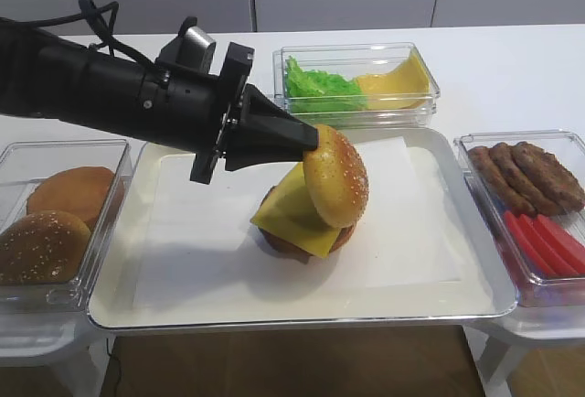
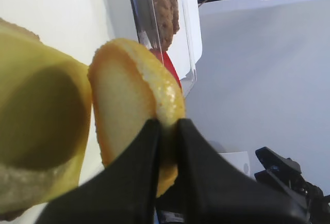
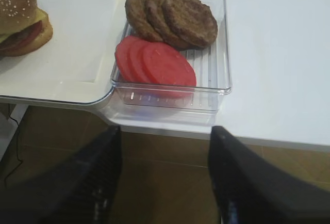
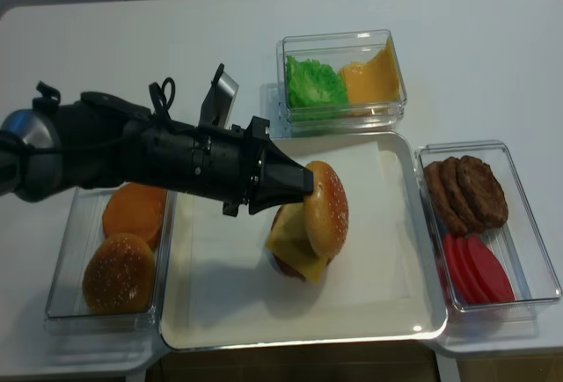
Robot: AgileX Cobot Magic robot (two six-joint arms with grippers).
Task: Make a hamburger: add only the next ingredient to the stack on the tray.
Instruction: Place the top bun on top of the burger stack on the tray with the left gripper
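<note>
The sesame-seeded bun top [image 1: 336, 176] hangs on edge, almost upright, and my left gripper [image 1: 311, 139] is shut on its upper rim. It leans against the right side of the stack [image 1: 292, 219], a brown base with a yellow cheese slice, in the middle of the cream tray [image 1: 183, 305]. The left wrist view shows the bun's pale underside [image 2: 134, 95] pinched at the gripper [image 2: 167, 131], with the cheese [image 2: 36, 115] to its left. My right gripper [image 3: 166, 131] is open and holds nothing, just past the table's front edge.
At the left, a clear box [image 1: 55, 223] holds two more buns. Another box [image 1: 356, 81] behind the tray has lettuce and cheese. A third box [image 1: 539, 196] on the right holds patties and tomato slices [image 3: 154, 61].
</note>
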